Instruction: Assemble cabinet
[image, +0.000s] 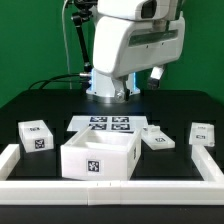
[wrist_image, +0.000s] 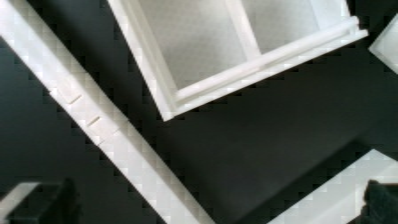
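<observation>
The cabinet body (image: 98, 157) is a large open white box with a square tag on its front wall. It stands on the black table near the front rail. In the wrist view it shows as an open white frame (wrist_image: 214, 50), seen from well above. My gripper (wrist_image: 210, 205) hangs high over the table, away from the cabinet body. Its dark fingertips (wrist_image: 36, 205) sit wide apart at the picture's corners with nothing between them. Three small white tagged blocks lie loose: one at the exterior view's left (image: 36, 135) and two at its right (image: 158, 137) (image: 203, 133).
The marker board (image: 108, 125) lies flat behind the cabinet body. A long low white border rail (image: 110, 188) runs along the table's front and sides; it crosses the wrist view diagonally (wrist_image: 98, 120). The arm's white base (image: 110, 85) stands at the back.
</observation>
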